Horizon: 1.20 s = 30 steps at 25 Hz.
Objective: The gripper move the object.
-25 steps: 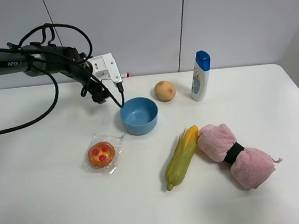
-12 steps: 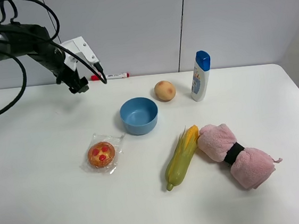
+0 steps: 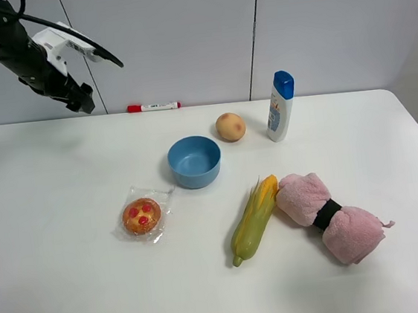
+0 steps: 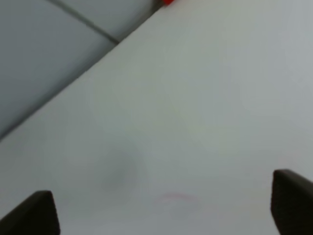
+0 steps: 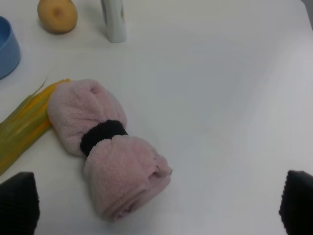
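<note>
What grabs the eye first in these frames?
The black left gripper hangs above the rear left corner of the table, jaws open and empty. The marker pen, with its red cap, lies alone at the back edge, apart from the gripper. At front right, the pink towel roll rests against the corn cob.

Red-capped white marker (image 3: 154,107), blue bowl (image 3: 194,161), blue-capped white bottle (image 3: 281,106), pink towel (image 3: 332,216) black-banded, yellow-green corn (image 3: 254,220), white counter (image 3: 73,290)
</note>
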Each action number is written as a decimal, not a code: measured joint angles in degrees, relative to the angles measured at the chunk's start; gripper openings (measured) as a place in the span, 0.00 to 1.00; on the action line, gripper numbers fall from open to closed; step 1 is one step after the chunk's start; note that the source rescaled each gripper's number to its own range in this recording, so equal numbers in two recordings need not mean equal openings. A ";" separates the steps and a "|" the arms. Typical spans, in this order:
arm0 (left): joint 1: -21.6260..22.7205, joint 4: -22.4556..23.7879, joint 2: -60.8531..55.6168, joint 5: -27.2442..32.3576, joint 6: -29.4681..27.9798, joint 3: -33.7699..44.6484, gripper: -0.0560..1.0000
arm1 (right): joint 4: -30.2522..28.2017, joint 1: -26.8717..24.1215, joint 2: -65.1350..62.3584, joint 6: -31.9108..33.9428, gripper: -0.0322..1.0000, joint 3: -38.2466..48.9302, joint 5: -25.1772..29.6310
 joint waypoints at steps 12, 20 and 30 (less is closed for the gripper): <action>5.28 0.00 -10.44 22.14 -10.98 0.00 0.87 | 0.00 0.00 0.00 0.00 1.00 0.00 0.00; 8.75 -3.85 -20.68 24.79 -12.64 8.26 0.87 | 0.00 0.00 0.00 0.03 1.00 0.00 0.00; 11.20 -4.03 -37.81 25.70 -13.59 26.79 0.87 | 0.00 0.00 0.00 0.03 1.00 0.00 0.00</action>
